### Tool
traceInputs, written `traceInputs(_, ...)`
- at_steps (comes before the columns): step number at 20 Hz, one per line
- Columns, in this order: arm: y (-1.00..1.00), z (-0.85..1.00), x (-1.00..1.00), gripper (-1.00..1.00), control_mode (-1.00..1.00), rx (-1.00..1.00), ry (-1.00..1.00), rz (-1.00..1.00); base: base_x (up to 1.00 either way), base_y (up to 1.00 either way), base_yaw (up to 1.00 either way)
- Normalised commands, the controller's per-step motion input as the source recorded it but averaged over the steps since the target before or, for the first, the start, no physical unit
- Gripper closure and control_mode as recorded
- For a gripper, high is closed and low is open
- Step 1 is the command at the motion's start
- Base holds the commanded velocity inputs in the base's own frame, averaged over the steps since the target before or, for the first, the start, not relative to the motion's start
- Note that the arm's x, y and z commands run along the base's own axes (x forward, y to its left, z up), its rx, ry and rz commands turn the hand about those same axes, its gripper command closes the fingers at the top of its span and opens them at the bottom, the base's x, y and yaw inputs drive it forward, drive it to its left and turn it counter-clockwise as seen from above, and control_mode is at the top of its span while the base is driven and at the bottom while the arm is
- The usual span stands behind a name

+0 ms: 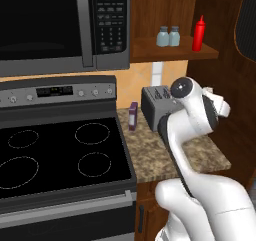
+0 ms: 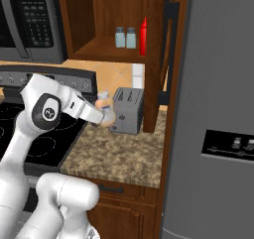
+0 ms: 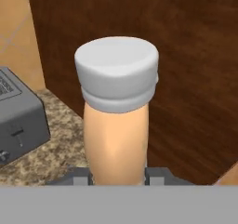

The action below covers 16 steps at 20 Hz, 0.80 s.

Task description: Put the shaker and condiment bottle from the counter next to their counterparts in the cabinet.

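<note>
Condiment bottle [image 3: 116, 135] clasped in end effector [image 3: 117, 175], long axis across the fingers, cap pointing up

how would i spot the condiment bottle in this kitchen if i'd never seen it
Start at the grey toaster on the granite counter beside the stove. Just left of it, the pincer is shut on the condiment bottle. It is slim, tan-beige, with a pale flat cap, unlike the red pointed bottle on the cabinet shelf.
</note>
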Motion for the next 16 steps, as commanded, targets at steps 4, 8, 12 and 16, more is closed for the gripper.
traceInputs(4,0.11,0.26,-0.03,1.0,-1.0,0.0,-0.42,0.23,0.0,0.0,0.0)
traceInputs(8,0.01,0.58,-0.02,1.0,-1.0,0.0,-0.35,0.19,0.0,0.0,0.0)
traceInputs(12,0.0,0.85,-0.01,1.0,-1.0,0.0,-0.25,0.1,0.0,0.0,0.0)
traceInputs(16,0.01,0.98,0.0,1.0,-1.0,0.0,-0.16,0.02,0.0,0.0,0.0)
